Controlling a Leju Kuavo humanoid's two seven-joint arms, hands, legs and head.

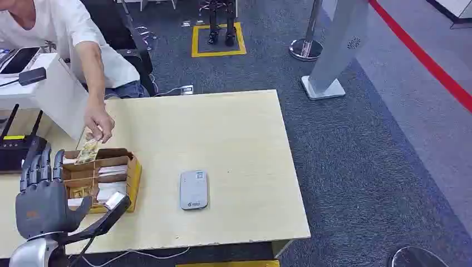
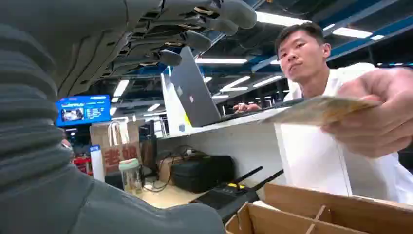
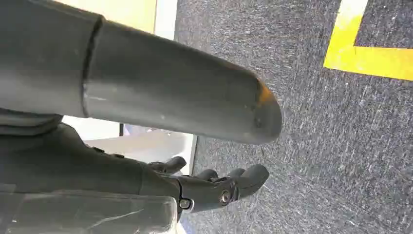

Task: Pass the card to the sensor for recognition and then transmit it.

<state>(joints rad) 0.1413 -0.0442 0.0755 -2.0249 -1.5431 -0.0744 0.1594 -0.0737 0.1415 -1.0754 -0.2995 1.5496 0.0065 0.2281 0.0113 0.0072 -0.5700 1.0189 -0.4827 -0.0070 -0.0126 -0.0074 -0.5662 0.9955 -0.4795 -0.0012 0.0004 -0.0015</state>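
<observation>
We count one table (image 1: 239, 139), one cardboard box (image 1: 131, 173) with dividers on it, one grey card sensor (image 1: 193, 189), and one card (image 1: 88, 151) held in one person's hand (image 1: 99, 121). We also see one black router (image 1: 14, 150) and one laptop (image 2: 192, 92).

Pale wooden table (image 1: 234, 128), centre-left of the head view, standing on grey carpet. Lower left on it: an open cardboard box (image 1: 131, 177) with dividers and what look like stacked cards inside. Just right of the box, apart from it, a small grey-white sensor (image 1: 193, 189) lies flat. A black router (image 1: 15, 151) sits at the far left edge.
</observation>
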